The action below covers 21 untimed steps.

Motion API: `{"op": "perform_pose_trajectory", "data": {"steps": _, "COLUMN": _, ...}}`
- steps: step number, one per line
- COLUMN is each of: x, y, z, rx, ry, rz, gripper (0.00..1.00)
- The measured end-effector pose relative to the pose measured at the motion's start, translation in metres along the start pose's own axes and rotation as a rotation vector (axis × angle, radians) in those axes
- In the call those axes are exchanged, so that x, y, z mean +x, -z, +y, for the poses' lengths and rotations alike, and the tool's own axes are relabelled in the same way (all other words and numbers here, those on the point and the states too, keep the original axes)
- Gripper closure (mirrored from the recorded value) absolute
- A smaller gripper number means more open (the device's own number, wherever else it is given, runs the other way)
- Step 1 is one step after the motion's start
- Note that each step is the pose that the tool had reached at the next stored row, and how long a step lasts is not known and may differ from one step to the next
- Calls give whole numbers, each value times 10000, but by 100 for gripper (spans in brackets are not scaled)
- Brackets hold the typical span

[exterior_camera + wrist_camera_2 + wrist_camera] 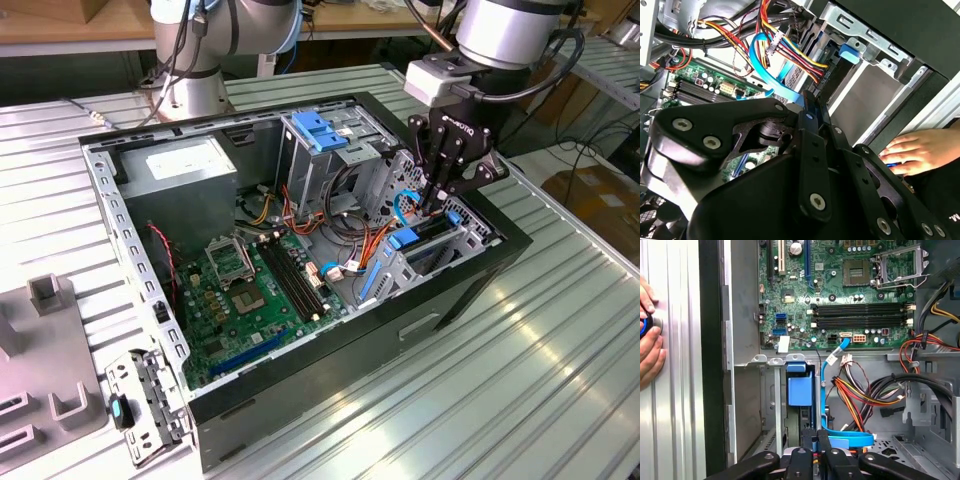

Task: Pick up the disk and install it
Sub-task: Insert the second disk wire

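Your gripper (437,205) is down inside the open computer case (470,290), at the drive bay (425,250) by the case's front wall on the exterior view's right. The fingers (810,452) are drawn close together, nearly parallel, and in the first wrist view they pinch the upper edge of the disk (801,390), which stands on edge in the bay slot with its blue side piece facing the camera. In the second wrist view the gripper (812,107) closes on that same thin edge. A blue ribbon cable (832,385) curls just beside the slot. The motherboard (245,295) lies on the case floor. A person's hand (920,150) rests on the ribbed metal surface (560,360) outside the case wall.
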<state>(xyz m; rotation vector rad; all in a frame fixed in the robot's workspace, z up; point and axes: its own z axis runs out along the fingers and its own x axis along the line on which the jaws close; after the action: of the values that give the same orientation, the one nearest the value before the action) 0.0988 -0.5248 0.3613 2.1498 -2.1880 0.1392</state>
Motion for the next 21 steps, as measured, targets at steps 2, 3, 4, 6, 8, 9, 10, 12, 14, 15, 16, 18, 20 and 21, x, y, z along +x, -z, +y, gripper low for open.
{"op": "perform_pose_trajectory", "data": {"steps": 2, "x": 0, "y": 0, "z": 0, "rx": 2, "ry": 7, "rz": 0, "gripper": 84}}
{"op": "perform_pose_trajectory", "data": {"steps": 3, "x": 0, "y": 0, "z": 0, "rx": 3, "ry": 13, "rz": -1, "gripper": 84}}
{"op": "perform_pose_trajectory", "data": {"steps": 4, "x": 0, "y": 0, "z": 0, "rx": 3, "ry": 13, "rz": 0, "gripper": 84}}
{"op": "perform_pose_trajectory", "data": {"steps": 6, "x": 0, "y": 0, "z": 0, "rx": 3, "ry": 14, "rz": 0, "gripper": 84}}
{"op": "perform_pose_trajectory", "data": {"steps": 8, "x": 0, "y": 0, "z": 0, "rx": 3, "ry": 14, "rz": 0, "gripper": 84}}
{"op": "perform_pose_trajectory", "data": {"steps": 9, "x": 0, "y": 0, "z": 0, "rx": 3, "ry": 14, "rz": -1, "gripper": 84}}
{"op": "perform_pose_trajectory", "data": {"steps": 10, "x": 0, "y": 0, "z": 0, "rx": 3, "ry": 14, "rz": 0, "gripper": 84}}
{"op": "perform_pose_trajectory", "data": {"steps": 12, "x": 0, "y": 0, "z": 0, "rx": 3, "ry": 15, "rz": -1, "gripper": 84}}
{"op": "perform_pose_trajectory", "data": {"steps": 14, "x": 1, "y": 0, "z": 1, "rx": 22, "ry": 13, "rz": -1, "gripper": 84}}
{"op": "perform_pose_trajectory", "data": {"steps": 15, "x": 1, "y": 0, "z": 7, "rx": 89, "ry": 8, "rz": -2, "gripper": 84}}
{"op": "perform_pose_trajectory", "data": {"steps": 16, "x": 0, "y": 0, "z": 18, "rx": 179, "ry": 0, "rz": -3, "gripper": 84}}
{"op": "perform_pose_trajectory", "data": {"steps": 18, "x": 1, "y": -1, "z": 45, "rx": 401, "ry": -25, "rz": -7, "gripper": 84}}
{"op": "perform_pose_trajectory", "data": {"steps": 20, "x": 1, "y": -4, "z": 72, "rx": 553, "ry": -42, "rz": -11, "gripper": 84}}
{"op": "perform_pose_trajectory", "data": {"steps": 21, "x": 2, "y": -6, "z": 82, "rx": 569, "ry": -43, "rz": -14, "gripper": 84}}
